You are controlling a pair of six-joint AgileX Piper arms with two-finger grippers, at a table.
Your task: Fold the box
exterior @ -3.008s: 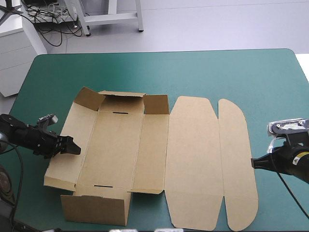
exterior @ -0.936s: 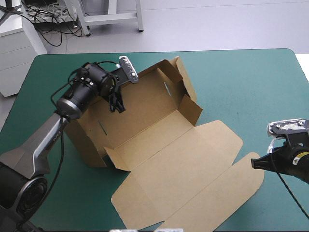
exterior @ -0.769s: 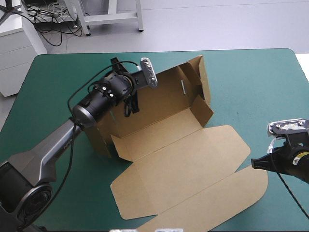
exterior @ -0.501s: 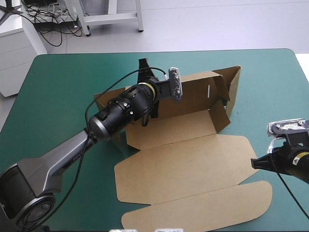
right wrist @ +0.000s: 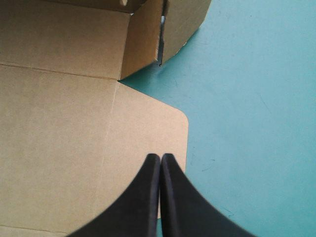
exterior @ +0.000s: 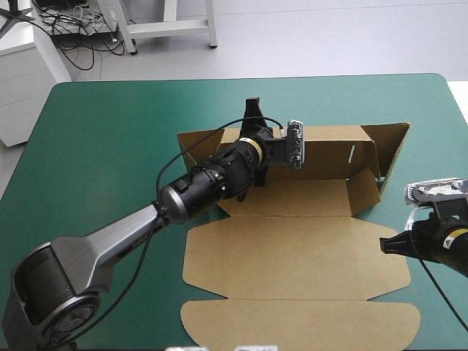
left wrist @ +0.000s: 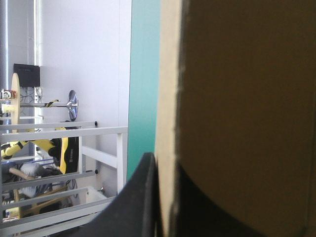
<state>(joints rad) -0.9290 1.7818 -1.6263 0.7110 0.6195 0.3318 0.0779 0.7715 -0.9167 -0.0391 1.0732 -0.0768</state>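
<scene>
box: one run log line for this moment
box: far wall up, lid flat | left end effector: shut on far wall | right end effector: shut at lid corner, holding nothing

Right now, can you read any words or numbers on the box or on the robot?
No text can be read in any view.
The box: plain brown board, no print or label showing.
The yellow mark on the right arm: too small to read.
</scene>
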